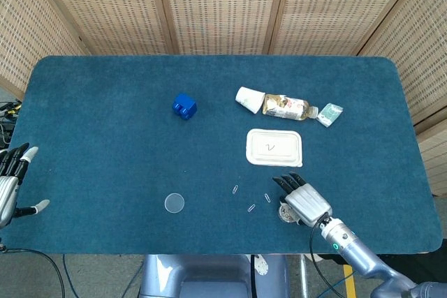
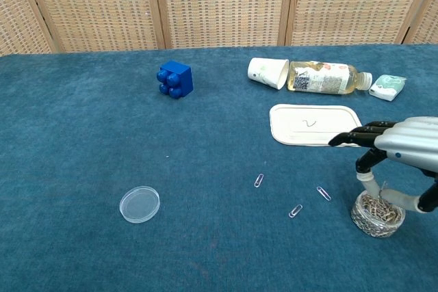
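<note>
At the far left edge of the head view, the left robot hand (image 1: 12, 185) is seen reaching over the left edge of the worktop (image 1: 105, 130), its fingers spread and nothing grasped; it is not shown in the chest view. On the blue cloth of the worktop, a clear round lid (image 2: 139, 204) is laid flat toward the near left; farther back, a blue building block (image 2: 175, 78) is set with its studs facing the camera. Near the middle front, three loose paper clips (image 2: 259, 180) are scattered, well apart from the lid. Toward the back right, a white paper cup (image 2: 267, 72) is lain on its side, its open mouth towards a clear plastic bottle (image 2: 320, 78) that is also on its side; just beside the bottle's cap, a small pale green packet (image 2: 387, 87) is found. In front of these, a white rectangular tray lid (image 2: 311, 125) with a squiggle mark is laid flat. At the near right, a small clear round container of paper clips (image 2: 378, 213) is placed upright on the worktop; the right robot hand (image 2: 400, 158) is held directly above it, palm down, index finger bent down to meet the thumb, other fingers extended, with the thumb lowered to the container's rim; a paper clip is pinched between its fingertips. Whether the thumb is touching the rim cannot be told.
</note>
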Controlling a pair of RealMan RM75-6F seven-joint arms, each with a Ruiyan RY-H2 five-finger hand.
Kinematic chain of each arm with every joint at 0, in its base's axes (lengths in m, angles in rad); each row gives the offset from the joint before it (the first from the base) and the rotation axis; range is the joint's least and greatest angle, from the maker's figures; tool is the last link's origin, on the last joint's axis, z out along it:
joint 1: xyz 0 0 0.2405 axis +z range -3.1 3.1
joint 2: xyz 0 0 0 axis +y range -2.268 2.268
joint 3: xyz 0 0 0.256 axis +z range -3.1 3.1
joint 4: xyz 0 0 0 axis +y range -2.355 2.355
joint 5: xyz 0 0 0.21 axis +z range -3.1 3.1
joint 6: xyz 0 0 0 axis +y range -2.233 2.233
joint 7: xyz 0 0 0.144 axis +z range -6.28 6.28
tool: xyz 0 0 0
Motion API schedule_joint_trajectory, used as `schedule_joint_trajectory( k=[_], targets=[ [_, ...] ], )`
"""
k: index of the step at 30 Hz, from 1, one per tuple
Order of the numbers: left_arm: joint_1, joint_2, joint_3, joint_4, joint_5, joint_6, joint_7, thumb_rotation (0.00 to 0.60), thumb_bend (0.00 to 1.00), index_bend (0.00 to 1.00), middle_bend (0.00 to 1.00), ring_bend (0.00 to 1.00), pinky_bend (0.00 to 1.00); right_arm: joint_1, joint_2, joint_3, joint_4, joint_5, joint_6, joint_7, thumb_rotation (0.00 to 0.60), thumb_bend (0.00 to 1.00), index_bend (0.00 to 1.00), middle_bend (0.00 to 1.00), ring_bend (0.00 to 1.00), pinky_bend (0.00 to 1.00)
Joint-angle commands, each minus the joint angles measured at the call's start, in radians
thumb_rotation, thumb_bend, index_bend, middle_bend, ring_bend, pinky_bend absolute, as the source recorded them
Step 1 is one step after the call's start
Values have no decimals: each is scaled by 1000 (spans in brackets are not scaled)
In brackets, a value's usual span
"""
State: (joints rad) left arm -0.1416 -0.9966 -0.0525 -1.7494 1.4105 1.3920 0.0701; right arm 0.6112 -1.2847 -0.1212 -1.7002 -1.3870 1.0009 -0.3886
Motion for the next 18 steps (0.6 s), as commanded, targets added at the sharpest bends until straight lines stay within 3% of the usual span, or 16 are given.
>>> schedule_joint_trajectory(
  k=[1,18],
  targets=[
    [1,0,0,1,0,0,0,600,13,0,0,0,0,0,-17,8,-1,4,-13,-23,600,500,664,35,0,9],
    [2,3,-2,2,-2,2,-7,600,13,0,0,0,0,-17,-50,27,37,27,-50,-45,600,499,665,35,0,9]
  ],
)
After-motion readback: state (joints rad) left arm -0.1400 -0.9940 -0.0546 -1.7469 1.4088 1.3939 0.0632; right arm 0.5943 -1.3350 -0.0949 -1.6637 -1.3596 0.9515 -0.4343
